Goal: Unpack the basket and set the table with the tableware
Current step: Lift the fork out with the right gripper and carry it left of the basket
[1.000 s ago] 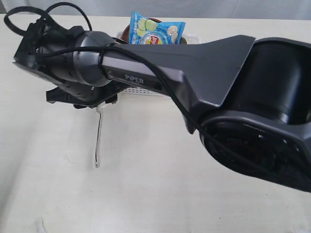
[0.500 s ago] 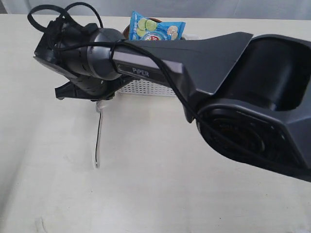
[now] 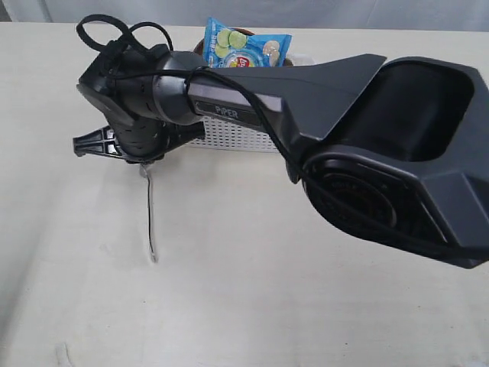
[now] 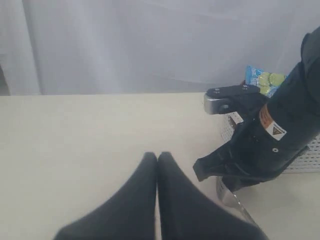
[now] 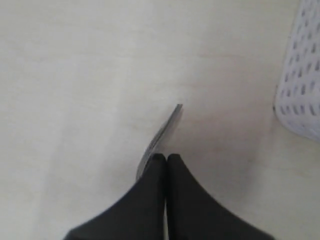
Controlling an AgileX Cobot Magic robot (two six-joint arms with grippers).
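Right fingers (image 5: pixel 161 163) have swung toward nine o'clock, clenching the slick, stiff steel utensil (image 3: pixel 149 218) by its twelve-o'clock end; left fingers (image 4: pixel 154 165) clenched, empty.

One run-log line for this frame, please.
right hand shut at end of steel utensil beside basket, grip unclear | left hand shut, empty, over table | chip bag in basket

The left end effector (image 4: pixel 157 156) is seen closed at lower centre, over the table (image 4: pixel 75 135). At the frame's right, a steel utensil (image 4: pixel 235 202) is overhung by the right arm (image 4: pixel 270 140).
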